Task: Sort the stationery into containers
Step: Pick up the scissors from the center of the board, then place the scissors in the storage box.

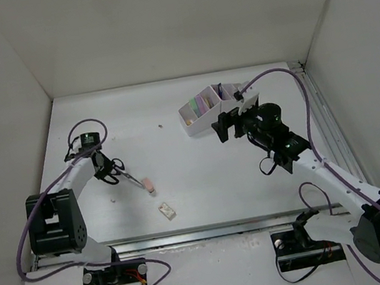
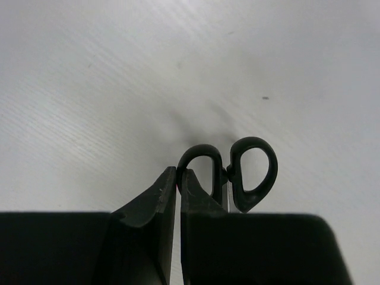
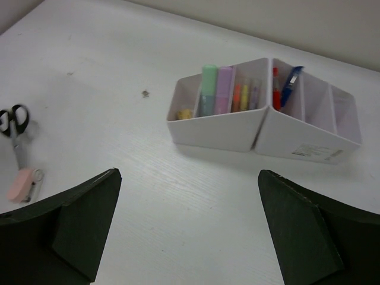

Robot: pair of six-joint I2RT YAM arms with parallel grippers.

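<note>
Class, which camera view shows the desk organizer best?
The right wrist view: the organizer sits unobstructed, its compartments and the markers in them distinguishable. The top external view shows it small, partly behind the right arm. The left wrist view misses it.

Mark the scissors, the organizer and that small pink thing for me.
scissors (image 3: 16,148): right wrist view, on the blades.
organizer (image 3: 217,132): right wrist view, on its front wall.
small pink thing (image 3: 22,183): right wrist view, on its body.
</note>
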